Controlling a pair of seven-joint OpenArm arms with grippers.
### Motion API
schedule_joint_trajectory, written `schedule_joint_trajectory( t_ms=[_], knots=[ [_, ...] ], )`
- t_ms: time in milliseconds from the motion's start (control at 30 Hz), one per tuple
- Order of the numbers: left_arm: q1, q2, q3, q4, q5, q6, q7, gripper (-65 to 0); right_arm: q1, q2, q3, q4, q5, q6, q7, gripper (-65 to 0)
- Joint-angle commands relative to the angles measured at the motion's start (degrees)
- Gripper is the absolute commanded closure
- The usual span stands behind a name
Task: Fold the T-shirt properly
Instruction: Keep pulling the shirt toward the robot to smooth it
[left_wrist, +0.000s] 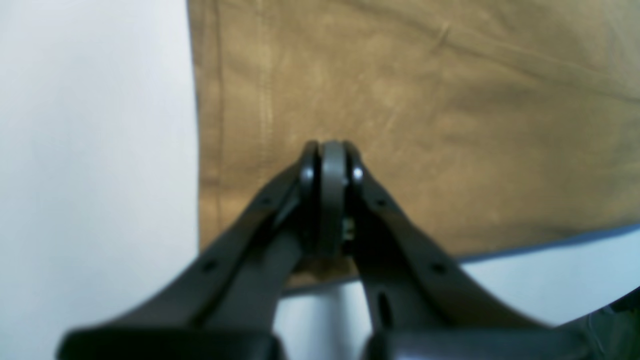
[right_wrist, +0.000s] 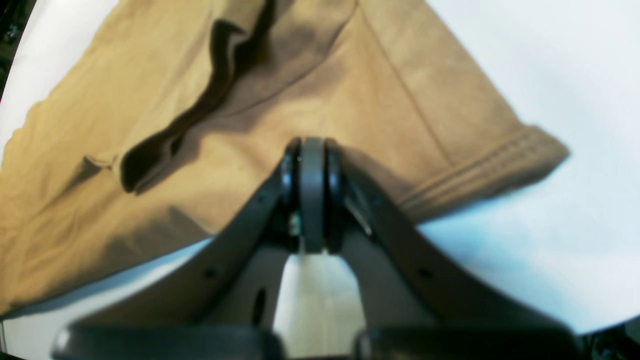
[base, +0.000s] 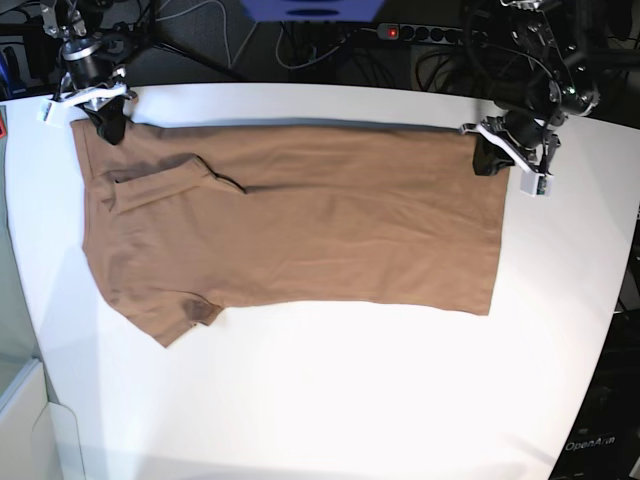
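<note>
Both pincers clamp the T-shirt's far edge.
The T-shirt (base: 300, 230) lies spread on the white desk (base: 330, 400); the left pincer (left_wrist: 332, 150) is closed at its hem corner, the right pincer (right_wrist: 312, 147) closed at its sleeve end.

The base camera sits high up and looks down at the whole white table (base: 330, 400). It is far away, so the T-shirt (base: 300, 230) shows from end to end. The left wrist camera rides on the arm at the T-shirt's bottom hem corner. It looks very close past the left gripper (left_wrist: 332, 150) onto the cloth (left_wrist: 425, 125). The right wrist camera rides on the arm at the T-shirt's sleeve end. It looks very close past the right gripper (right_wrist: 312, 147) at the cloth (right_wrist: 250, 125). Each wrist view shares its corner of the T-shirt with the base view.
</note>
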Motion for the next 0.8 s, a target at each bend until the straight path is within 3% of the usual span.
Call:
schedule_joint_trajectory(
  t_ms=[0, 300, 767],
  knots=[
    [2.3, -0.26, -0.14, -1.63, 11.18, 3.77, 12.1, -2.0, -0.98, 0.63, 0.14, -0.16, -0.73, -1.64, -1.14, -0.7],
    [1.42, -0.26, -0.14, -1.54, 11.0, 3.77, 12.02, -2.0, -2.47, 0.28, -0.3, 0.89, -0.73, -1.64, 3.61, -0.7],
    [0.11, -0.17, -0.23, -1.45, 10.83, 3.77, 11.93, -1.9, -2.56, 0.72, 0.06, 6.52, -0.73, 0.64, 3.79, -0.6]
  ],
)
